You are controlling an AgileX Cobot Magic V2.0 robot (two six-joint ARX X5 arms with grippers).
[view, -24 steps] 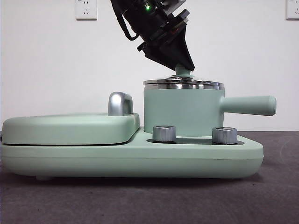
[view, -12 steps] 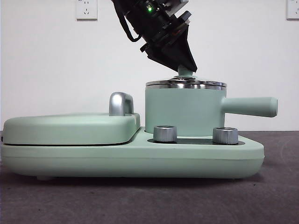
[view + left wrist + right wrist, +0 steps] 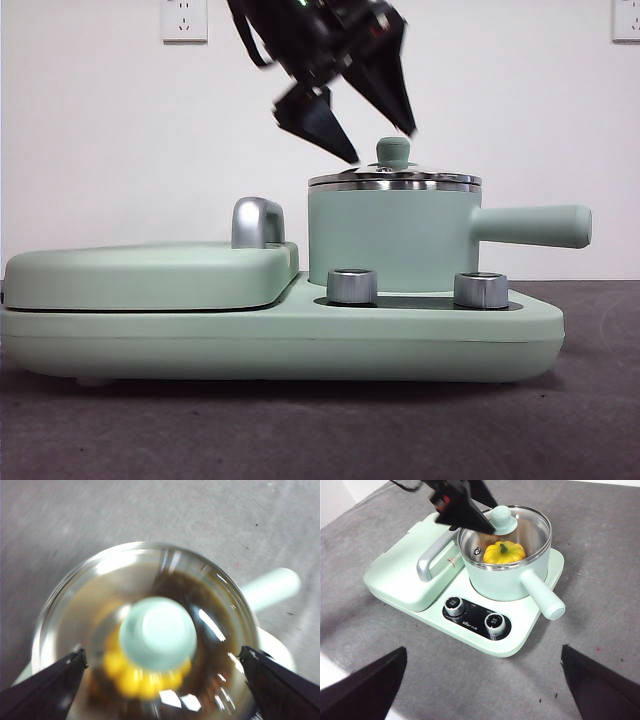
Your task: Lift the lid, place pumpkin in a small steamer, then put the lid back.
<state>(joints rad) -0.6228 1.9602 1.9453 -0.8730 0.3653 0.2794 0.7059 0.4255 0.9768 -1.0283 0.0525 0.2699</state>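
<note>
In the front view, the left claw (image 3: 378, 145) is hanging just above the lid (image 3: 394, 179), its jaws spread apart and gripping nothing, one on each side of the lid's knob (image 3: 392, 152) without touching it. The lid is sitting level on the small steamer (image 3: 392, 238), which is standing on the mint-green cooker base (image 3: 280, 335) beside the flat hinged cover (image 3: 150, 275).

In the left wrist view, the two jaws are standing wide apart at either side of the lid (image 3: 145, 630), and the pumpkin (image 3: 135, 675) is showing yellow through the glass, inside the steamer.

In the right wrist view, the right claw (image 3: 480, 690) is waiting with jaws wide apart, well off from the cooker, over the grey worktop (image 3: 600, 605). The pumpkin (image 3: 504, 553) is lying inside the small steamer (image 3: 507, 577) under the lid (image 3: 520, 532).
</note>
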